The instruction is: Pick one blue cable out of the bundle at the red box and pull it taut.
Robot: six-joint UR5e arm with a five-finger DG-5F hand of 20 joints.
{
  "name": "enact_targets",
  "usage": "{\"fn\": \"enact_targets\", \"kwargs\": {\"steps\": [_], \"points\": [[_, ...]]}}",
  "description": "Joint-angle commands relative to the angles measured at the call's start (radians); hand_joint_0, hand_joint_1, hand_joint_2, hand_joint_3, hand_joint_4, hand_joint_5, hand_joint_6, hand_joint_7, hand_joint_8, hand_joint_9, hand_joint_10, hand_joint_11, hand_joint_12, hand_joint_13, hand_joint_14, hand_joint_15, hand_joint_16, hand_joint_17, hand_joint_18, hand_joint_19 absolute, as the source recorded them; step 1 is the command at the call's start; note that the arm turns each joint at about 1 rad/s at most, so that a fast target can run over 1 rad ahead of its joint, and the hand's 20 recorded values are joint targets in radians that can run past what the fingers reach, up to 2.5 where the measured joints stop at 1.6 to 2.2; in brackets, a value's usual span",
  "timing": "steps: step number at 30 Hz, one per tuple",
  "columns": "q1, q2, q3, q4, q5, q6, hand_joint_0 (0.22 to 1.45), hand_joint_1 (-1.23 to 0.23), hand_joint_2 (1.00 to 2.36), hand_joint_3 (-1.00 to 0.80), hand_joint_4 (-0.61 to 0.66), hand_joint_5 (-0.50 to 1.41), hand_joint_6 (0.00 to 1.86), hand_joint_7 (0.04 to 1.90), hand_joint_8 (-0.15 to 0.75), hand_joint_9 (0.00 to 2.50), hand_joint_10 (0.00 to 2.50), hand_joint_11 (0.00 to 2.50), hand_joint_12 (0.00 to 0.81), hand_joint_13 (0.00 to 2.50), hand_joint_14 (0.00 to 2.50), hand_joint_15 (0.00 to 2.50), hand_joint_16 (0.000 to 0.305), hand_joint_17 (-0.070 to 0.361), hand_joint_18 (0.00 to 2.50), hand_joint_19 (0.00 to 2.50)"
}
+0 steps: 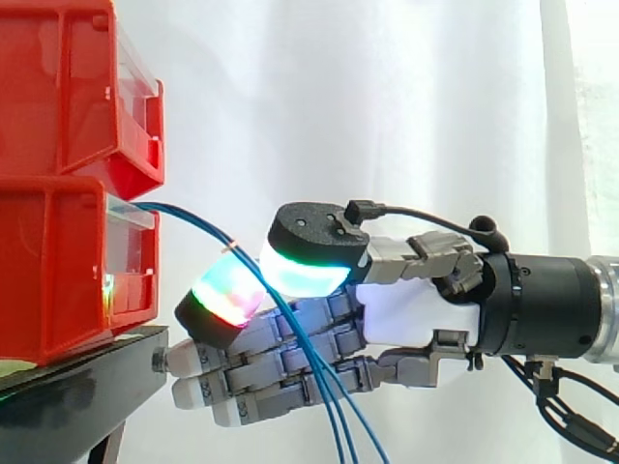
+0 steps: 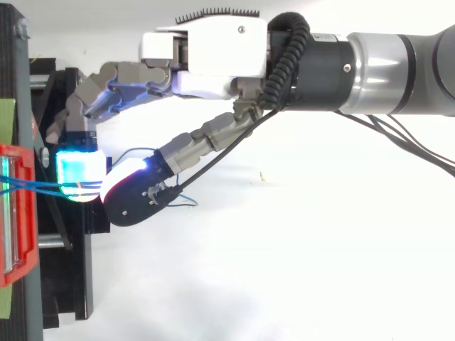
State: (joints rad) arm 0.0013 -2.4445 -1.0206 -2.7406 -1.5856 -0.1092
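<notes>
Hand [image 1: 416, 309] sits right of the lower red bin [image 1: 58, 271], level with it, fingers pointing at the bin. The thumb pad [image 1: 308, 266], glowing white-green, and one curled finger pad [image 1: 227, 295], glowing red-green, are closed together in a narrow pinch with the blue cables [image 1: 189, 215] between them. The other fingers [image 1: 242, 387] lie roughly straight below the pinch, tips pointing at the bin and close to the black stand [image 1: 68, 387] under it.

The cables come out of the bin's front opening, run right and slightly down in a shallow curve to the pinch, then drop as several strands across the straight fingers and out the bottom edge. In the top view the cables [image 2: 35, 186] go from the bin [image 2: 18, 213] straight into the cyan-lit pad [image 2: 77, 170].

An upper red bin [image 1: 68, 87] is stacked on the lower one. White curtain [image 1: 387, 97] behind.
</notes>
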Motion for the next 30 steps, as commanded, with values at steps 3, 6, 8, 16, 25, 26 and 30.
{"fn": "enact_targets", "kwargs": {"steps": [3, 6, 8, 16, 25, 26, 30], "points": [[0.002, 0.018, 0.000, -0.042, 0.003, -0.006, 0.64, -0.84, 1.01, -0.29, 0.17, -0.20, 0.91, 0.83, 0.300, 0.45, 0.00, 0.21, 0.348, 0.34, 0.00, 0.13, 0.055, 0.123, 0.23, 0.12], [0.005, 0.025, 0.000, -0.073, 0.003, -0.010, 0.63, -0.83, 1.01, -0.29, 0.17, -0.20, 0.91, 0.84, 0.298, 0.45, 0.00, 0.20, 0.349, 0.34, 0.01, 0.14, 0.054, 0.122, 0.24, 0.13], [0.003, 0.025, 0.000, -0.077, 0.003, -0.010, 0.63, -0.83, 1.01, -0.30, 0.17, -0.20, 0.91, 0.83, 0.299, 0.45, 0.00, 0.21, 0.349, 0.35, 0.00, 0.14, 0.054, 0.122, 0.24, 0.13], [0.008, 0.025, 0.000, -0.094, 0.004, -0.009, 0.63, -0.81, 1.01, -0.36, 0.19, -0.19, 0.90, 0.84, 0.303, 0.47, 0.01, 0.21, 0.348, 0.35, 0.00, 0.14, 0.054, 0.122, 0.24, 0.12], [0.008, 0.030, 0.000, -0.105, 0.006, -0.009, 0.58, -0.80, 1.00, -0.50, 0.19, -0.19, 0.89, 0.85, 0.311, 0.48, 0.01, 0.23, 0.352, 0.35, 0.01, 0.15, 0.055, 0.123, 0.23, 0.15], [0.008, 0.030, 0.000, -0.106, 0.006, -0.010, 0.58, -0.80, 1.00, -0.50, 0.19, -0.18, 0.89, 0.87, 0.312, 0.49, 0.01, 0.23, 0.351, 0.35, 0.01, 0.15, 0.055, 0.123, 0.23, 0.14], [0.008, 0.030, 0.000, -0.113, 0.006, -0.009, 0.59, -0.83, 1.00, -0.49, 0.20, -0.17, 0.90, 0.91, 0.319, 0.54, 0.01, 0.28, 0.350, 0.37, 0.01, 0.15, 0.054, 0.123, 0.25, 0.15]]}}
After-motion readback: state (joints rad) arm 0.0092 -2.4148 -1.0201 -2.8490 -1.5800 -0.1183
